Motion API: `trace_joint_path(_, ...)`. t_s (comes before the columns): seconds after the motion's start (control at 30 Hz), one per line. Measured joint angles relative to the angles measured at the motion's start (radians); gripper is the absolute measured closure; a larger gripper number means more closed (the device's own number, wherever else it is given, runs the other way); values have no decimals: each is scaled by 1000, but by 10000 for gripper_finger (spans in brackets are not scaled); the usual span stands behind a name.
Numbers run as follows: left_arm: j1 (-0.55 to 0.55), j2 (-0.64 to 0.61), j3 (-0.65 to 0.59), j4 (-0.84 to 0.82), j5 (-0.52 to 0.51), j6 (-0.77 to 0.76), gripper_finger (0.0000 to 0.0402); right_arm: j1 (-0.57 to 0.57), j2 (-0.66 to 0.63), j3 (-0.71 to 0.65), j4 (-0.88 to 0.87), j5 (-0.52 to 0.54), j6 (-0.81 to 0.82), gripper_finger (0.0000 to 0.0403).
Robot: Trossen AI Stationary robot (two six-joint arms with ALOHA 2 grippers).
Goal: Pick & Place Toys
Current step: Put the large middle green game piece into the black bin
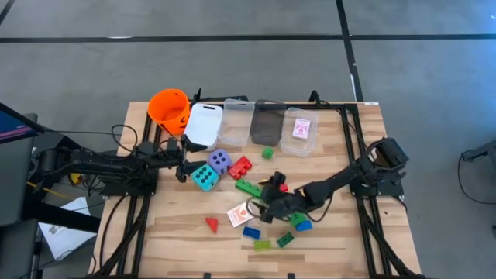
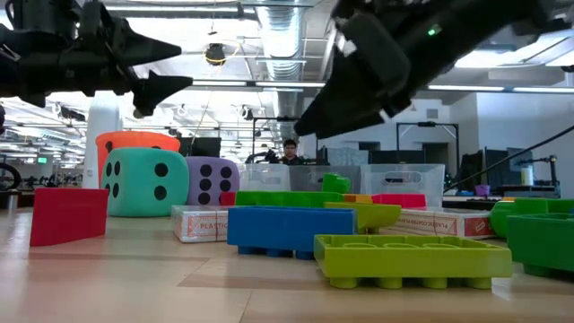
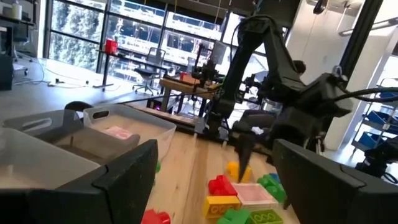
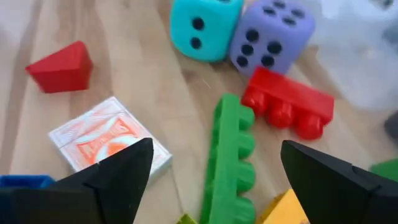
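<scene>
Showing two dice, one red wedge

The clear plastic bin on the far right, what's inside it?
Inside the rightmost clear plastic bin lies one red-backed pack of playing cards. Nothing else shows in it; whatever might lie under the pack is hidden.

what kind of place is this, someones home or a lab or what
Most likely a robotics lab inside an open-plan office, not a home. Exposed ceiling ducts run overhead, desks and office chairs stand by tall windows, and a person sits behind the wooden table.
</scene>
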Motion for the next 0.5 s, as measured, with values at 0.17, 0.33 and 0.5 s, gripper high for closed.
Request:
trace_joint_path(0.17, 0, -1, 0, 2, 0, -1, 92, -69, 0, 0, -47, -111, 105, 58)
trace_joint_path(0.33, 0, -1, 0, 2, 0, -9, 92, -132, 0, 0, -20, -238, 111, 58)
trace_joint_path(0.5, 0, -1, 0, 0, 5, -10, 92, -159, 0, 0, -22, -297, 112, 58)
